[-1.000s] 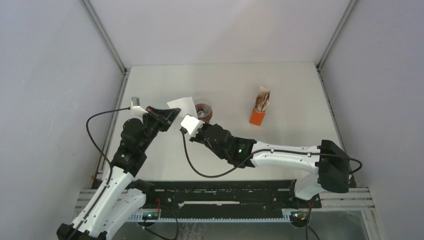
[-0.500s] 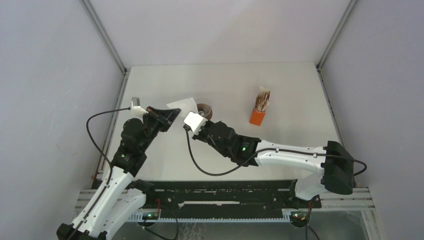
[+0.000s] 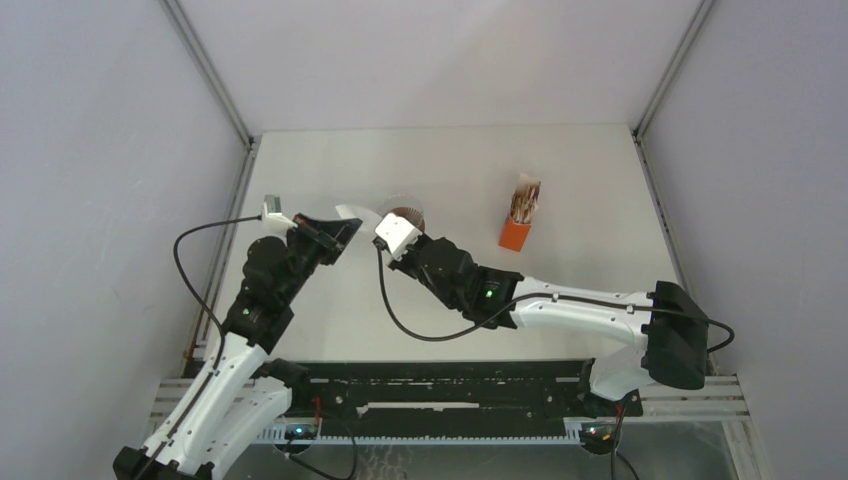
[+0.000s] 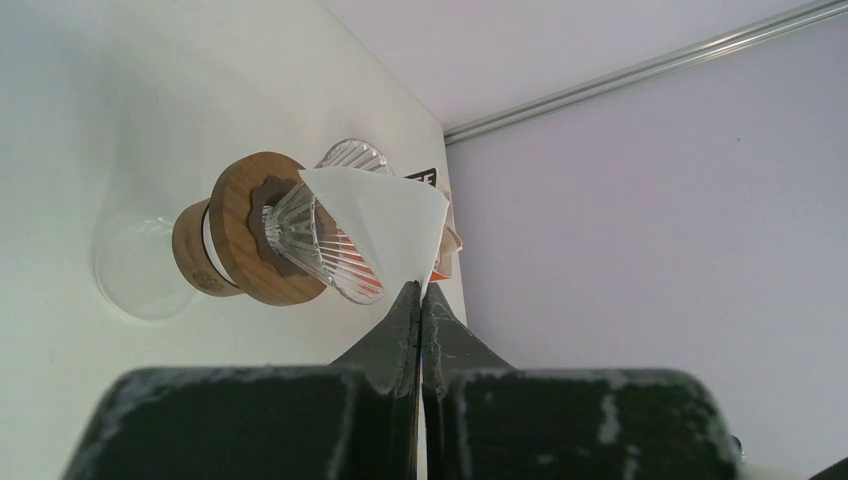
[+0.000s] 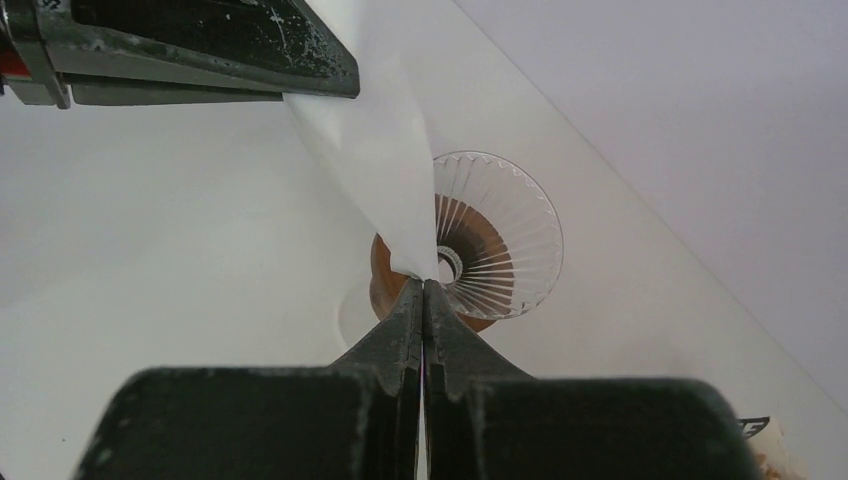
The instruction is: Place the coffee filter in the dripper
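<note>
The coffee filter (image 3: 351, 210) is a thin white paper sheet held in the air between both grippers. My left gripper (image 3: 343, 229) is shut on one edge of it (image 4: 385, 222). My right gripper (image 3: 387, 221) is shut on its lower corner (image 5: 378, 160), right over the dripper's near rim. The dripper (image 3: 408, 214) is a clear ribbed cone (image 5: 498, 240) in a brown wooden collar (image 4: 245, 240), standing on a clear glass cup. The left gripper's fingers (image 5: 200, 45) show at the top of the right wrist view.
A small orange box (image 3: 516, 232) with brown-edged contents stands to the right of the dripper. Grey walls and metal rails close in the white table (image 3: 580, 170) on three sides.
My right gripper has moved away from me and right, up to the dripper. The filter shows narrower from above. The left arm has barely moved.
</note>
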### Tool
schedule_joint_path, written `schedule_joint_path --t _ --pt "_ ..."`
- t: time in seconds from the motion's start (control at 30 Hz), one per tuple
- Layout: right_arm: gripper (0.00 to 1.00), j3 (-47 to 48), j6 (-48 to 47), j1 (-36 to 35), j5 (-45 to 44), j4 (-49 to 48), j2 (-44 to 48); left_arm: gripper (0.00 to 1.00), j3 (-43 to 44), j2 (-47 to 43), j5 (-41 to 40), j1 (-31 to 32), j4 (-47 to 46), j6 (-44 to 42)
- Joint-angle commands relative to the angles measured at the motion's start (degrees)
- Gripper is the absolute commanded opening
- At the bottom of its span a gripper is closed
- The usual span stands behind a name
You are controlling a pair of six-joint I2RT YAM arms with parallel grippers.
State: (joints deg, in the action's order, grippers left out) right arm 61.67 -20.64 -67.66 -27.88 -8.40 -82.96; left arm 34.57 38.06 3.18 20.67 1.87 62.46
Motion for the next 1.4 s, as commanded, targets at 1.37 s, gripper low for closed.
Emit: schedule_joint_path --t 1.37 --pt "0.18 2.05 5.6 3.41 10.93 1.17 3.89 0.0 1.52 -0.1 -0.36 1.12 -0.11 -2.65"
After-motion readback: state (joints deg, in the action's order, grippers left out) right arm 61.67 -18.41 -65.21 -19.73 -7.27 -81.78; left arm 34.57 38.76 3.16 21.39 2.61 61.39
